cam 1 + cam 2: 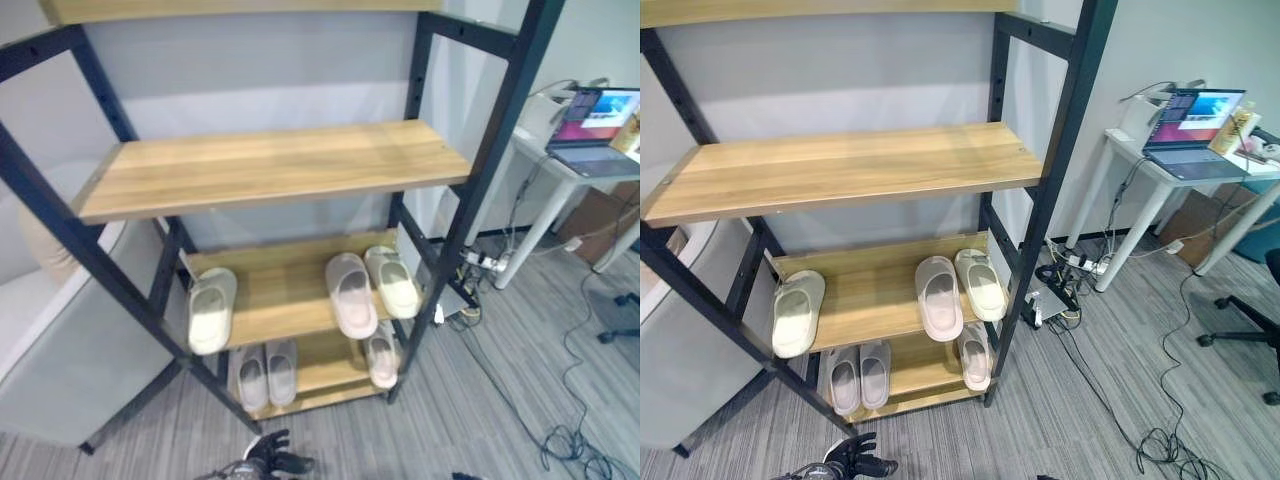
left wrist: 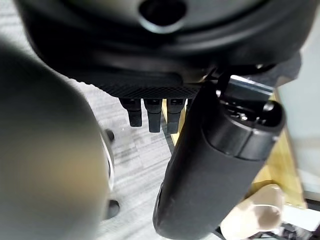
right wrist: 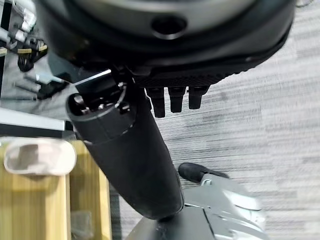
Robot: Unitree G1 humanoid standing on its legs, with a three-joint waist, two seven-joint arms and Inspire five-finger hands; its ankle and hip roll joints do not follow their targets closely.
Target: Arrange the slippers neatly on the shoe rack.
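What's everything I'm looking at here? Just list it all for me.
Shoe rack: one, black frame with wooden shelves, centre.
Slippers, middle shelf: three; pale green-white at left, beige and cream side by side at right.
Slippers, bottom shelf: three, beige; a pair at left, one at right.
Laptop: one, open, on a white desk, right.
Power strip: one, on the floor by the desk.
Left hand: dark, low in front of the rack, fingers relaxed.
Right hand: dark, over the grey floor, fingers relaxed.
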